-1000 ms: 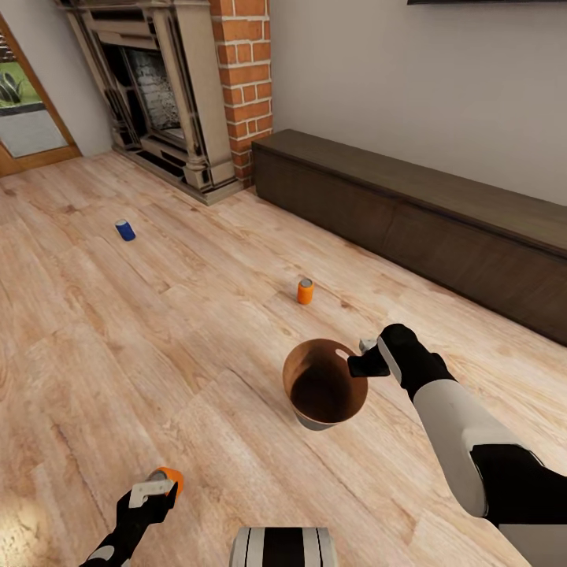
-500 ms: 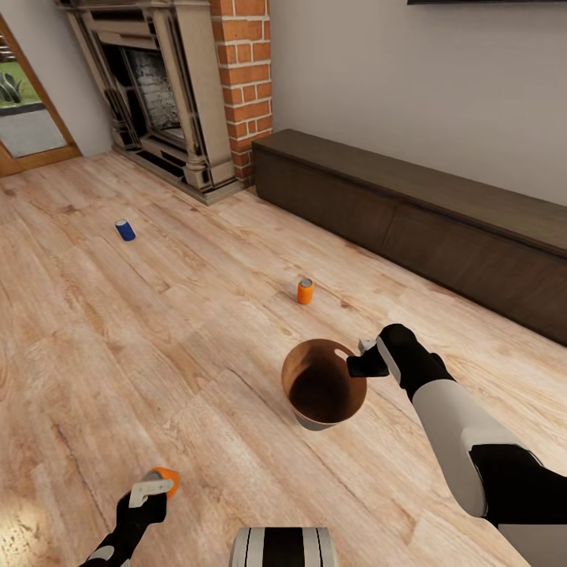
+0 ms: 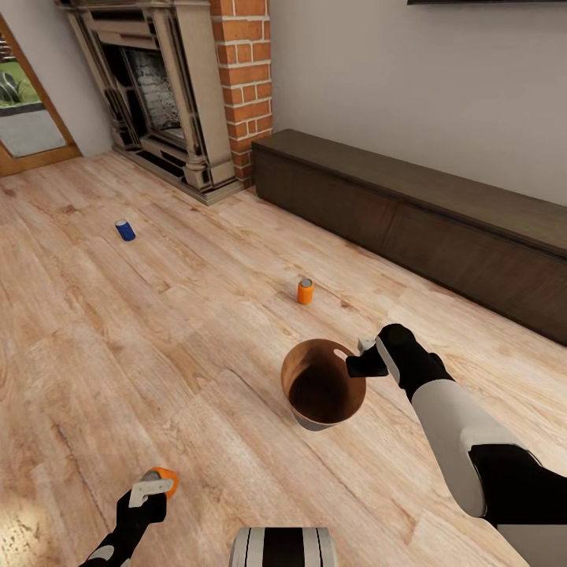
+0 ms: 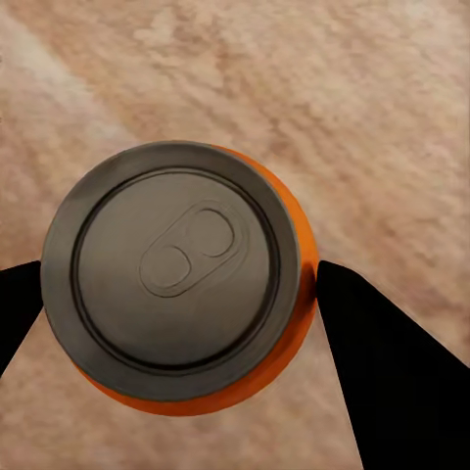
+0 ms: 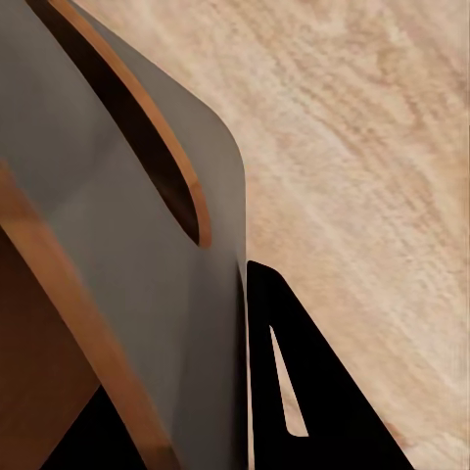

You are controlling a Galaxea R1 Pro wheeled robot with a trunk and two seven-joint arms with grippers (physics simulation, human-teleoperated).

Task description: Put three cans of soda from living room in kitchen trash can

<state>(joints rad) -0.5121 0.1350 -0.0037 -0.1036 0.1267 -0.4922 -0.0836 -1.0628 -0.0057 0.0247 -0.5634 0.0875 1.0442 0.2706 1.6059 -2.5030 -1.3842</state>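
Head view | left gripper (image 3: 154, 486) jaws clamp orange can (image 3: 164, 478) | right gripper (image 3: 361, 356) jaws apparently pinch bin (image 3: 324, 383) rim, half-hidden

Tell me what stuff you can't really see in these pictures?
- Bottom of the trash can, head view: its inside is dark shadow.
- Lettering on the blue can and far orange can, head view: too small.
- Side of the held orange can, left wrist view: its grey lid faces the camera.
- Right gripper: one finger sits behind the bin wall in the right wrist view.
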